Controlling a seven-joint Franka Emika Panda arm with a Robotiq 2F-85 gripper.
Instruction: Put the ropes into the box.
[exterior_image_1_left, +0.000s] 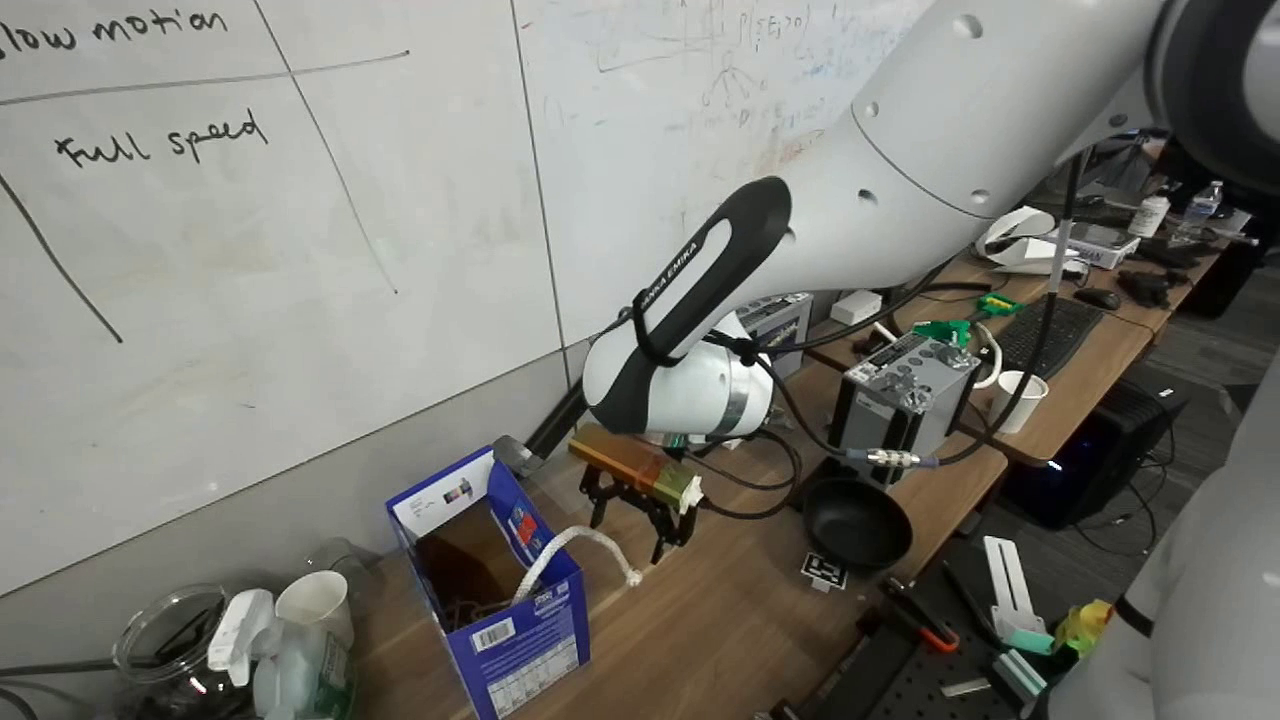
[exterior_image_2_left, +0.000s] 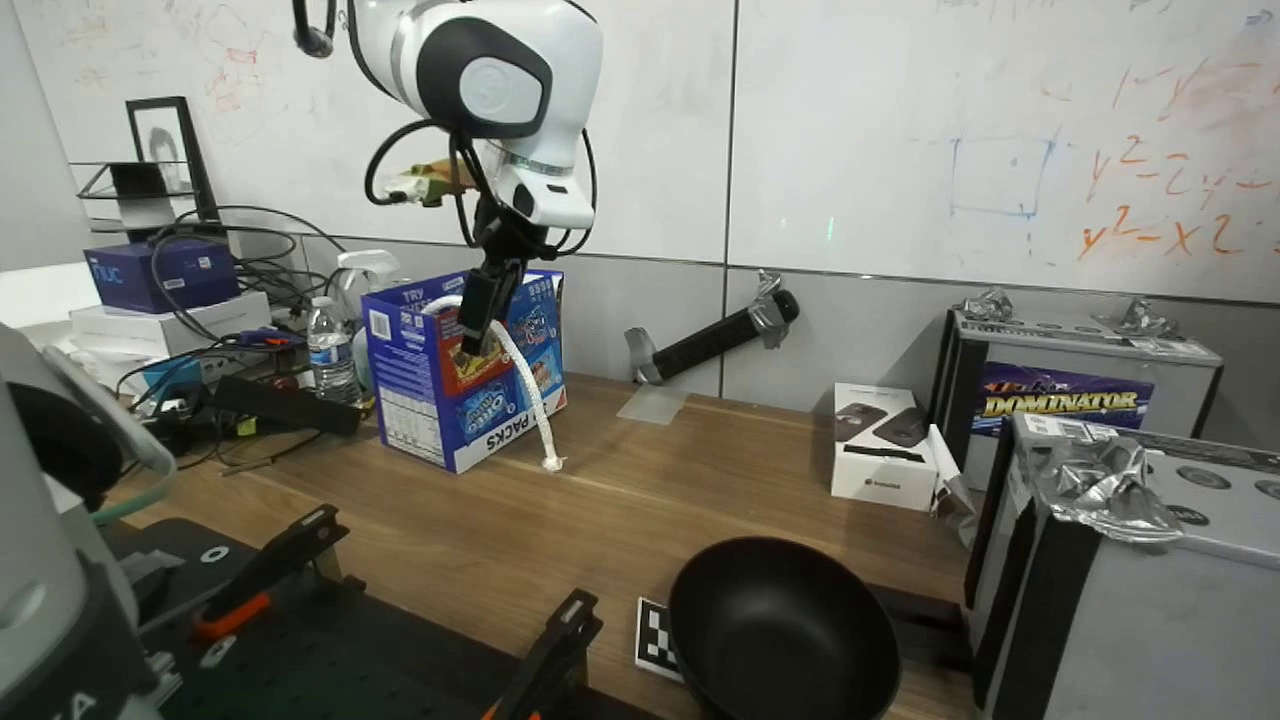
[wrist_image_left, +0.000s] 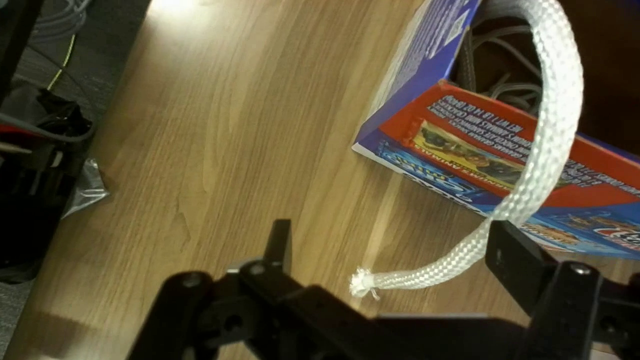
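Note:
The blue box (exterior_image_1_left: 535, 650) stands upright on the table near the whiteboard wall, its top open and its inside brown. A thick white braided rope (wrist_image_left: 557, 105) arches out of it over the printed side, and its frayed end hangs outside; whether that end touches the table I cannot tell. Thinner greyish ropes (wrist_image_left: 517, 92) lie inside the box. My gripper (wrist_image_left: 392, 245) is open beside the box, above the table. In the wrist view the rope's end shows between the spread fingers without being gripped, and the right-hand finger (wrist_image_left: 517, 265) overlaps part of the rope.
A black bowl (exterior_image_2_left: 780, 630) sits near the table's front, close to grey metal devices (exterior_image_2_left: 1140, 600). Beyond the box are a paper cup (exterior_image_1_left: 318, 605) and a spray bottle (exterior_image_1_left: 300, 665). A black bar (exterior_image_2_left: 705, 345) is taped at the wall. Clamps (exterior_image_2_left: 555, 650) hold the front edge.

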